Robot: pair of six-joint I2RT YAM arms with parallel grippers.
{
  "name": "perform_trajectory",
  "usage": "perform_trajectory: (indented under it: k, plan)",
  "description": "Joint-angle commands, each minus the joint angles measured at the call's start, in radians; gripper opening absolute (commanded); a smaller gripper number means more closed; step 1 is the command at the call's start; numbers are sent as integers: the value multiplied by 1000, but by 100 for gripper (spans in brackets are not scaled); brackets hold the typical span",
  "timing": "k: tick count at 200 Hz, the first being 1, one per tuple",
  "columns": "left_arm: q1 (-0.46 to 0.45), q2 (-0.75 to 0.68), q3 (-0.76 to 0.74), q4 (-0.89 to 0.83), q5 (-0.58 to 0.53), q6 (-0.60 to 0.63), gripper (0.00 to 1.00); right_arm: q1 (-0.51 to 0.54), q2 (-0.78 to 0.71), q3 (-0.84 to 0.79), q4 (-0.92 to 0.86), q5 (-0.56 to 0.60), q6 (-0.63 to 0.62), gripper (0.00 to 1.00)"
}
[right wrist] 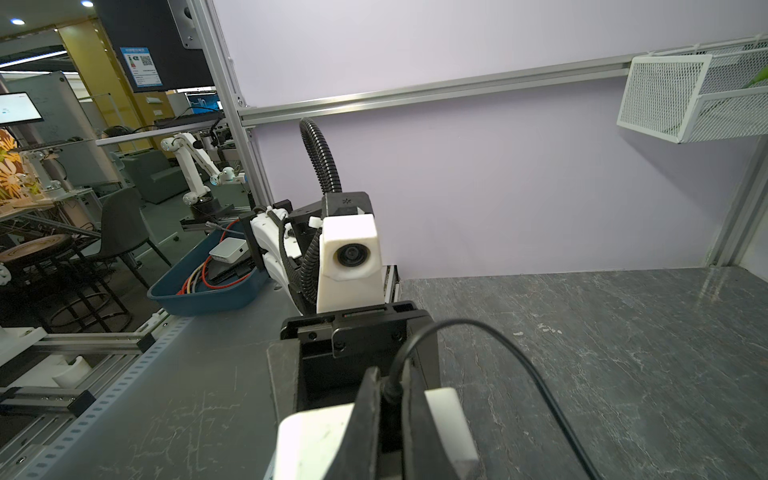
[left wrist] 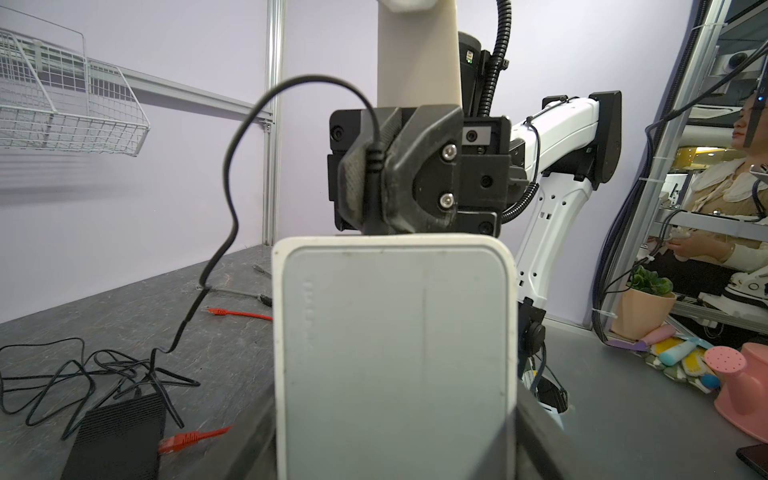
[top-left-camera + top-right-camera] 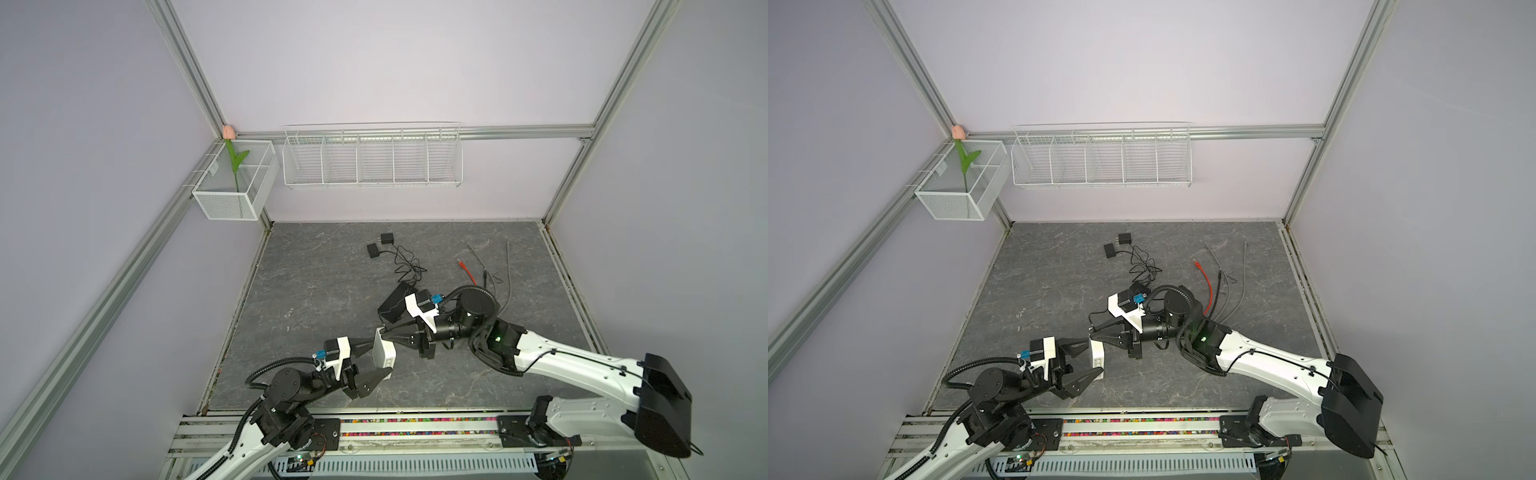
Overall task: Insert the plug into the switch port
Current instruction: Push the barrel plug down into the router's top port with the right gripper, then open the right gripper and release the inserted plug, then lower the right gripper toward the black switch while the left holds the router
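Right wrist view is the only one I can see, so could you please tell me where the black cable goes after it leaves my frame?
Observer: In the left wrist view, the black cable arches up from the plug in the right gripper, then drops to a tangle on the table.
Operator: Thank you. Is anything else lying near there?
Observer: Yes, a red cable lies on the table beyond the right arm in both top views.
Operator: And how is the switch held?
Observer: In both top views the left gripper grips the white switch between its fingers, one on each side.
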Motion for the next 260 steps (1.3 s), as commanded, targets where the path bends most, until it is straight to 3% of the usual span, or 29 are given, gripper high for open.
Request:
perform_trajectory:
  k: [1,30,51,66,128,176,192,218,260]
  plan:
    - [-3,-41,183,496,-9,-7,0,27,93,-81,-389,4,-20,12]
    - [-3,-65,161,361,-34,49,0,27,41,-50,-444,8,-36,23]
    - [-4,-86,116,346,-63,40,0,27,3,-7,-529,10,-62,44]
    - [-4,-89,73,343,-66,30,0,27,-32,5,-561,19,-76,51]
    - [-4,-67,53,301,-59,22,0,27,-211,-21,-581,94,-105,59]
    - [-3,-52,49,270,-89,31,0,27,-207,-35,-576,127,-101,59]
    - [-4,-44,92,114,-162,59,0,27,-179,-38,-595,262,-81,59]
    - [-4,59,235,-189,-387,76,0,6,-97,-30,-639,496,-23,59]
    - [5,217,288,-246,-595,79,0,-4,90,-25,-656,662,37,59]
